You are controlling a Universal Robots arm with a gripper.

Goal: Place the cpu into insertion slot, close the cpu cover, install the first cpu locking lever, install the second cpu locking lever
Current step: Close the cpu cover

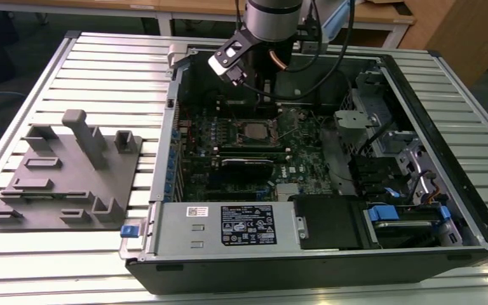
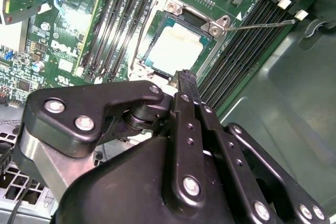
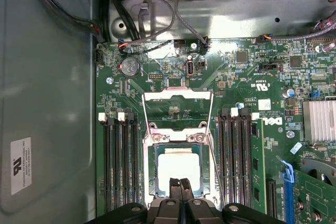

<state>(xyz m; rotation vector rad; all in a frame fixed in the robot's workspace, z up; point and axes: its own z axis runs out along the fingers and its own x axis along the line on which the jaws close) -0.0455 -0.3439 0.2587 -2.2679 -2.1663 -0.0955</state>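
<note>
The cpu (image 3: 176, 165) lay flat inside the insertion slot (image 3: 153, 167), its pale metal top facing up and its edges seeming parallel to the slot's rim. The end effector (image 3: 180, 181) had its two fingers pressed together with nothing between them. Their tips were over about the middle of the cpu, and I could not tell whether they touched it. The cpu cover (image 3: 177, 96) was swung open on the far side of the slot, with green board visible through its square opening. It had not been closed, and one thin wire locking lever (image 2: 265, 23) stuck out unlatched beside the slot.

The main risk was sideways pressure. If the closed fingertips bore on the cpu while sliding, they could probably skew it in the slot and harm the contacts beneath. The raised cover was close ahead of the fingers, so a low approach might catch its frame and slam it down. The free lever could snag a finger as well.

Long black memory slots (image 3: 119, 161) flanked the slot on both sides, leaving little room. Loose cables (image 3: 157, 3) hung near the case wall beyond the cover.

In the exterior view the arm (image 1: 269, 16) reached down into the open computer case (image 1: 312, 267), near the far edge of the tabletop (image 1: 100, 63). A grey fixture tray (image 1: 66, 210) sat toward the exterior view's left edge.
</note>
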